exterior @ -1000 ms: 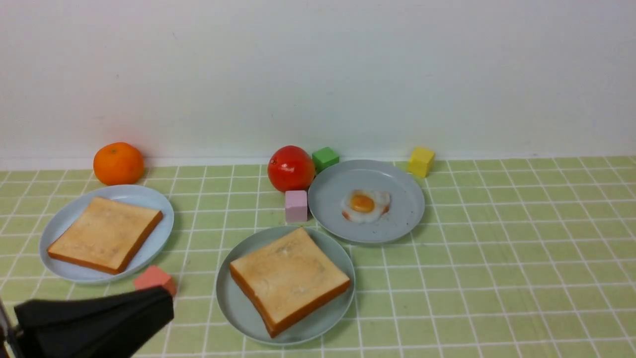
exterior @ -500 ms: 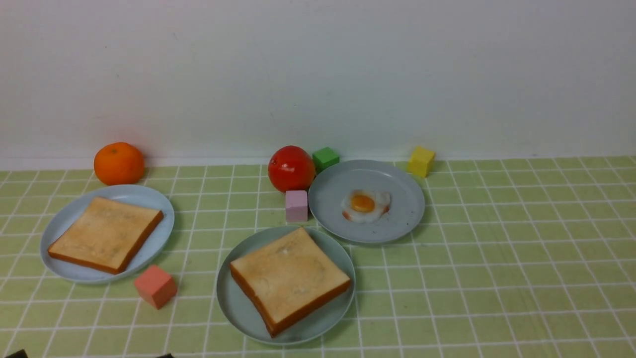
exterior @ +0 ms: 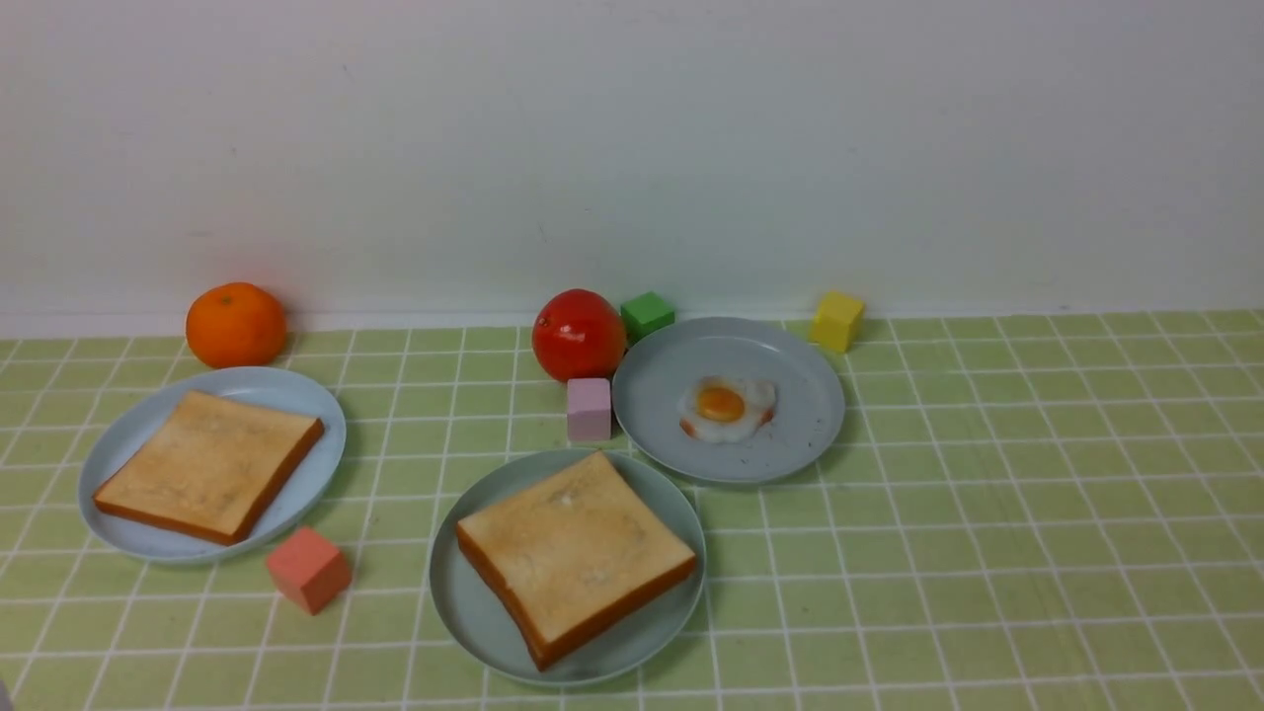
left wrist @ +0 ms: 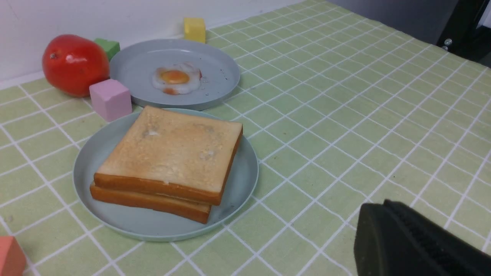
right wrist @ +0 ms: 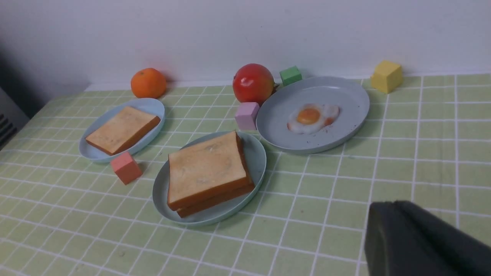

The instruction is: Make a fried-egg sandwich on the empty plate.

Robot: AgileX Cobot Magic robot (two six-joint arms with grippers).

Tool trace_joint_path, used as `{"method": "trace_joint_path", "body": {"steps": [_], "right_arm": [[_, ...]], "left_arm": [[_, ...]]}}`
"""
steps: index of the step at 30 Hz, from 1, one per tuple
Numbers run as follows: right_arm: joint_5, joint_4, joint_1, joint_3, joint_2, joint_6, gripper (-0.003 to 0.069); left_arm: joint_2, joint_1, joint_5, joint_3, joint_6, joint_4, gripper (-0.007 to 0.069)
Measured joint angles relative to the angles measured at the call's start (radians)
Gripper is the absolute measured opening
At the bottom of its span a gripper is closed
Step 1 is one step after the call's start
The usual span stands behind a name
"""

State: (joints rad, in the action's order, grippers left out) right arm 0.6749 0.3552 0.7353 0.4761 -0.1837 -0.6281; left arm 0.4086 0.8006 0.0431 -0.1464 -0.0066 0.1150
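Note:
The pale teal plate (exterior: 456, 604) sits at front centre and holds two stacked toast slices (exterior: 573, 548). The stack also shows in the left wrist view (left wrist: 168, 153) and the right wrist view (right wrist: 205, 168); no egg shows between the slices. A white fried egg (exterior: 726, 407) with an orange yolk lies on the grey-blue plate (exterior: 800, 439) behind. A single toast slice (exterior: 207, 464) lies on the light-blue plate (exterior: 311, 400) at left. My left gripper (left wrist: 383, 205) and right gripper (right wrist: 391, 203) are shut and empty, back from the plates and out of the front view.
An orange (exterior: 235, 324), a red tomato (exterior: 578, 334), a green cube (exterior: 647, 314) and a yellow cube (exterior: 836, 320) stand along the back wall. A pink cube (exterior: 589, 409) sits between the plates. A salmon cube (exterior: 309, 569) lies left of the teal plate.
My left arm has drawn back out of the lower left of the front view, uncovering the salmon cube. Plates, toast and egg have not moved.

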Motion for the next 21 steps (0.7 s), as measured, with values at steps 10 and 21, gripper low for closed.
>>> {"method": "trace_joint_path", "body": {"steps": [10,21], "right_arm": [[-0.341,-0.167,-0.581,-0.335,0.101,0.185,-0.0012],[-0.454,-0.259,-0.672,-0.502,0.194,0.264,-0.0012]], "left_arm": [[0.0,0.0,0.0,0.0,0.0,0.0,-0.0013],[0.0,0.0,0.002,0.0,0.0,0.0,-0.0013]]}}
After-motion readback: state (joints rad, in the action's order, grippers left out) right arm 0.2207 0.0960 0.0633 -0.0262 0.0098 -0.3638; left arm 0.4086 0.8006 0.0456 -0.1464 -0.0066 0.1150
